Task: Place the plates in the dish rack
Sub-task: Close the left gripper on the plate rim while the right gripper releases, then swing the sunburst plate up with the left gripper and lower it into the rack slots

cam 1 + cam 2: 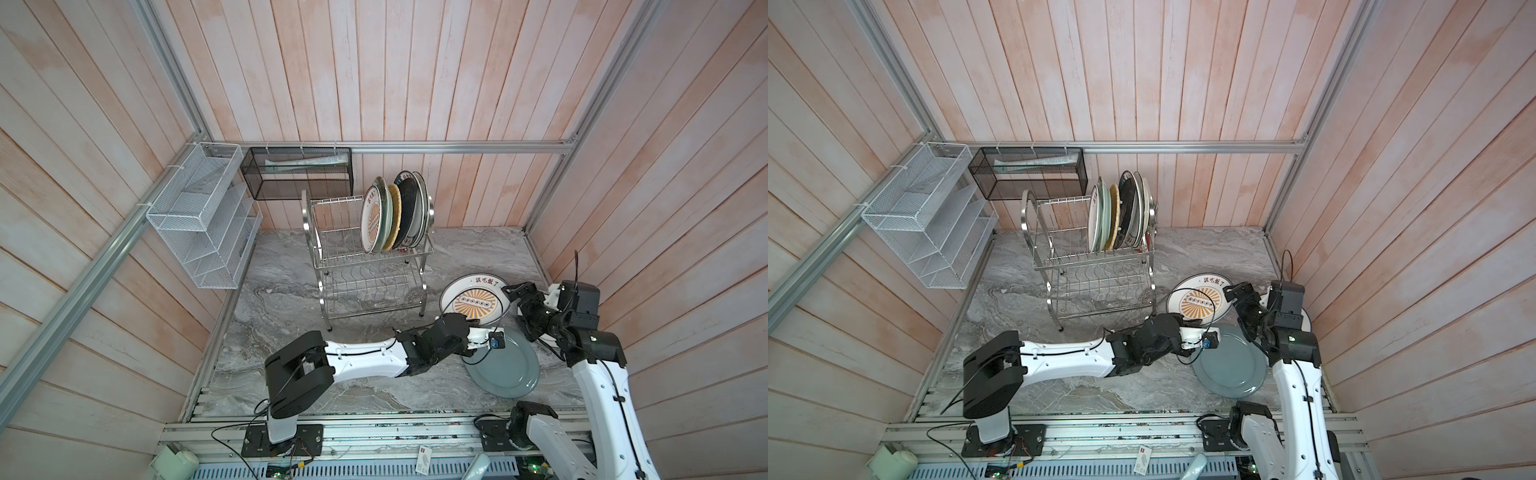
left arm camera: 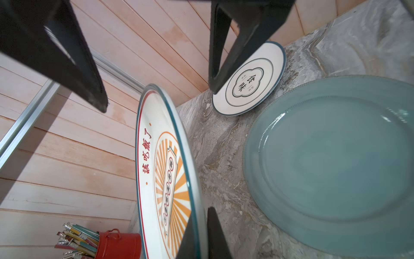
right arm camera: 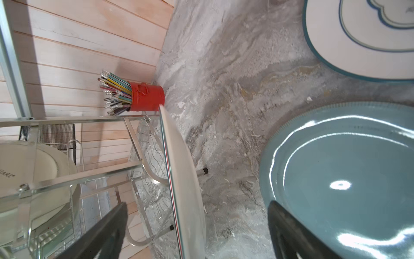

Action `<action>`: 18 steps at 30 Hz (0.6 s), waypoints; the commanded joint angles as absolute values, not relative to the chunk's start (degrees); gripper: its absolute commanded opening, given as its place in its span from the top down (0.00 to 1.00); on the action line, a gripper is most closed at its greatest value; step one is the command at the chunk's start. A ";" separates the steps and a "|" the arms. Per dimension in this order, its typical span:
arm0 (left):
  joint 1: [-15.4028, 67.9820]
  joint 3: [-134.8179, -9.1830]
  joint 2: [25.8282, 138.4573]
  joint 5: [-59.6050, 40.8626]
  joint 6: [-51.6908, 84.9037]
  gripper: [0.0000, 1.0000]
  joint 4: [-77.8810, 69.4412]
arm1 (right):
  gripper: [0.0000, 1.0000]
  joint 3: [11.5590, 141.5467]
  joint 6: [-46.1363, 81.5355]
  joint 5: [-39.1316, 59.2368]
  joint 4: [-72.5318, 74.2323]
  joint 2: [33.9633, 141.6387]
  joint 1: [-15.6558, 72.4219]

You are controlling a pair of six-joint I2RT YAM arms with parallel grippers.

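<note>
While plates stand in the dish rack, we find left gripper clamping sunburst plate, right gripper wide. Grey-blue plate, emblem plate remain, four o'clock.

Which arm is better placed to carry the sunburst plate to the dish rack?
Left. The left gripper is clamped on the rim of the sunburst plate, and its arm sits nearer the dish rack; the right gripper is open around the plate.

The top shelf of the shiny steel wire dish rack is bare on its left side, and standing plates fill its right end. Right of the rack, a white orange-sunburst plate and a flat grey-blue plate block the grey marble table.
</note>
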State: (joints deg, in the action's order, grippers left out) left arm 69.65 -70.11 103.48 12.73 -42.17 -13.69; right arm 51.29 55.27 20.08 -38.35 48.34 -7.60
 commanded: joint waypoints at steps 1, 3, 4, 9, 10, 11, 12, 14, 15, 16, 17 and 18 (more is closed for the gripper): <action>70.07 -66.73 94.24 7.45 -37.47 1.00 -12.87 | 0.02 54.00 54.19 16.48 -30.68 50.80 -7.52; 70.21 -64.40 88.65 3.88 -34.50 1.00 -8.69 | 0.02 55.70 52.23 15.01 -28.62 52.85 -7.61; 70.22 -63.75 86.18 2.38 -33.00 1.00 -6.79 | 0.02 56.48 51.11 14.59 -27.96 53.75 -7.71; 70.22 -63.78 73.42 -8.42 -23.24 1.00 5.14 | 0.02 55.56 46.66 15.99 -18.66 54.34 -8.36; 70.23 -64.00 71.29 -9.95 -21.59 1.00 6.49 | 0.02 54.83 46.25 17.30 -16.37 53.90 -8.90; 70.15 -64.20 69.00 -11.40 -19.78 1.00 7.59 | 0.02 54.13 45.82 18.65 -14.14 53.56 -9.42; 70.14 -64.40 66.59 -12.70 -18.20 1.00 8.51 | 0.02 53.86 45.35 19.78 -12.45 53.41 -9.81; 69.69 -65.81 62.82 -14.10 -14.97 1.00 9.67 | 0.02 53.79 44.34 21.23 -10.77 53.54 -10.01; 69.11 -66.95 61.15 -14.89 -13.06 1.00 9.84 | 0.02 53.85 43.89 21.75 -10.23 53.79 -9.97; 68.40 -68.07 59.99 -15.71 -10.98 1.00 9.59 | 0.02 53.74 43.71 22.28 -9.75 53.88 -9.94; 67.26 -69.58 58.74 -16.66 -8.58 1.00 8.70 | 0.02 53.59 43.64 23.02 -9.14 54.05 -10.01; 66.08 -70.98 57.98 -17.17 -6.34 1.00 7.65 | 0.02 53.34 43.67 23.57 -8.77 54.22 -9.99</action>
